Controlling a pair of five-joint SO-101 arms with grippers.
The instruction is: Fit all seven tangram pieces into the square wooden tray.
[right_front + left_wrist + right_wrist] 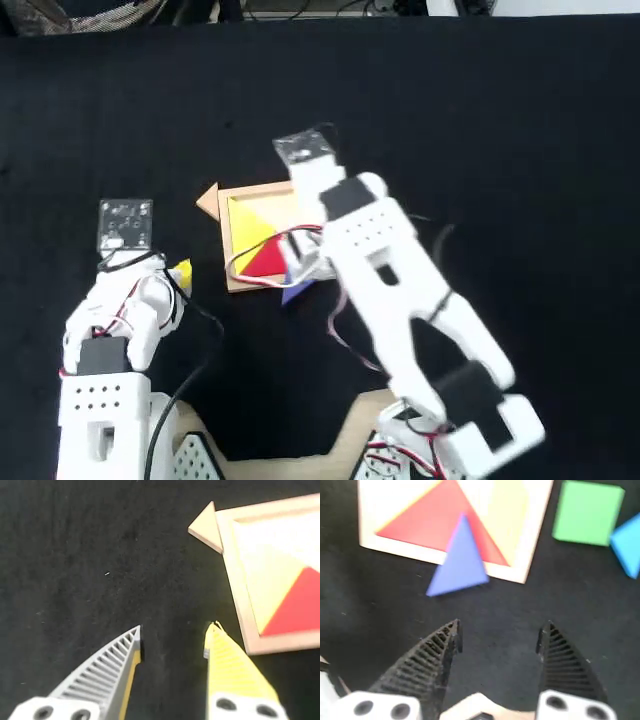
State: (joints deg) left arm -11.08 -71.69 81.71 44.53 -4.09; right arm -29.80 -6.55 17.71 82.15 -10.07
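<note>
The square wooden tray (236, 240) lies mid-table with a yellow triangle (252, 232) and a red triangle (268, 262) in it. A tan triangle (208, 200) touches the tray's outer corner. A violet-blue triangle (460, 560) rests half over the tray's rim (530, 545), overlapping the red triangle (437, 520). Off the tray lie a green square (587, 512) and a light blue piece (627, 542). My right gripper (499, 635) is open over bare cloth just short of the violet-blue triangle. My left gripper (174, 640) is open and empty beside the tray (235, 595), short of the tan triangle (206, 526).
Black cloth covers the whole table. The right arm (400, 290) stretches over the tray's right side in the high view. The left arm (120, 320) stands at the front left. Arm bases and loose cables sit along the front edge.
</note>
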